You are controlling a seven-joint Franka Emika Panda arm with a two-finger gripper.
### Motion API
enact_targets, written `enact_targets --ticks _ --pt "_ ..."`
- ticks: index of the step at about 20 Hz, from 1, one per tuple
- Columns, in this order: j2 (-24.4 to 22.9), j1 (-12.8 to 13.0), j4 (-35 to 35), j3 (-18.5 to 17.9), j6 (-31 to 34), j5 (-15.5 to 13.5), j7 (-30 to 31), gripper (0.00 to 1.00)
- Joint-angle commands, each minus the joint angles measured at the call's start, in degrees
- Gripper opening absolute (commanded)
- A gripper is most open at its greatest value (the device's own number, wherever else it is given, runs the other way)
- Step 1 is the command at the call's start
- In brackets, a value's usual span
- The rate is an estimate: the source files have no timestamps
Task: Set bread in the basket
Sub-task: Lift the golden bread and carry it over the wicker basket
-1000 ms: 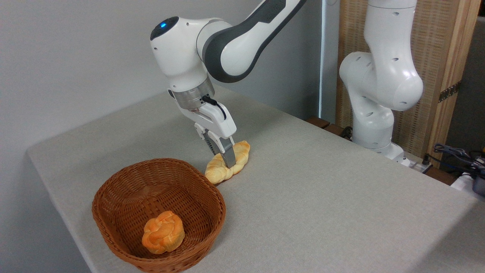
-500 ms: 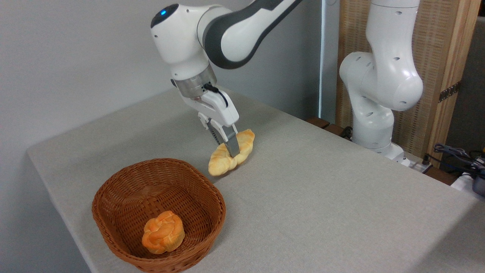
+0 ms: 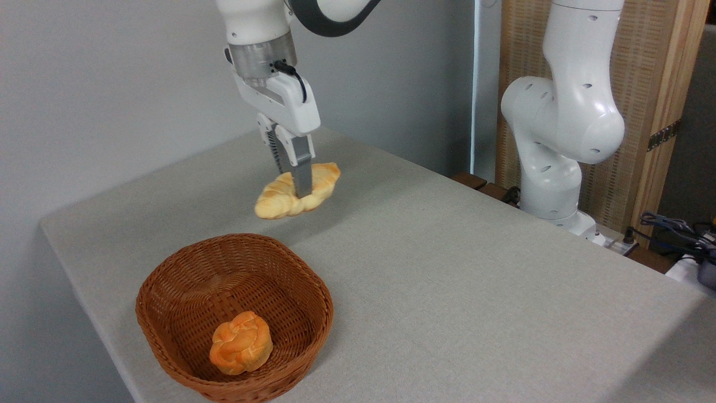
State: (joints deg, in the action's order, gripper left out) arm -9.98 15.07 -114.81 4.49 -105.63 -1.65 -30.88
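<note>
The bread (image 3: 279, 197), a long pale golden braided loaf, hangs in the air above the table, behind and above the basket. My gripper (image 3: 297, 189) is shut on the loaf's middle, its fingers pointing down from the white hand. The basket (image 3: 168, 280), oval reddish-brown wicker with low sides, stands near the table's front left corner. The loaf's left end is over the table just beyond the basket's far rim.
A small round orange knotted bun (image 3: 241, 342) lies inside the basket near its front. The arm's white base (image 3: 559, 129) stands at the table's far right, with cables (image 3: 671, 226) beside it. The grey table (image 3: 475, 280) ends close to the basket on the left.
The gripper has lifted the loaf off the table and carried it up and to the left. The basket and the bun have not moved.
</note>
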Motion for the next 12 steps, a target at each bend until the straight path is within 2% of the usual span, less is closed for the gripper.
enact_targets --ticks 1,4,10,12 --pt "0.66 -0.04 0.64 -2.46 -7.82 -0.37 -1.81 0.37" --pt "1.88 -0.13 0.55 -3.96 -14.33 -0.37 -1.81 0.37" --pt "5.57 -0.13 0.55 -4.14 -25.22 -0.20 -1.81 0.40" --pt "6.28 -0.21 0.47 -4.14 -26.47 0.24 -2.07 0.41"
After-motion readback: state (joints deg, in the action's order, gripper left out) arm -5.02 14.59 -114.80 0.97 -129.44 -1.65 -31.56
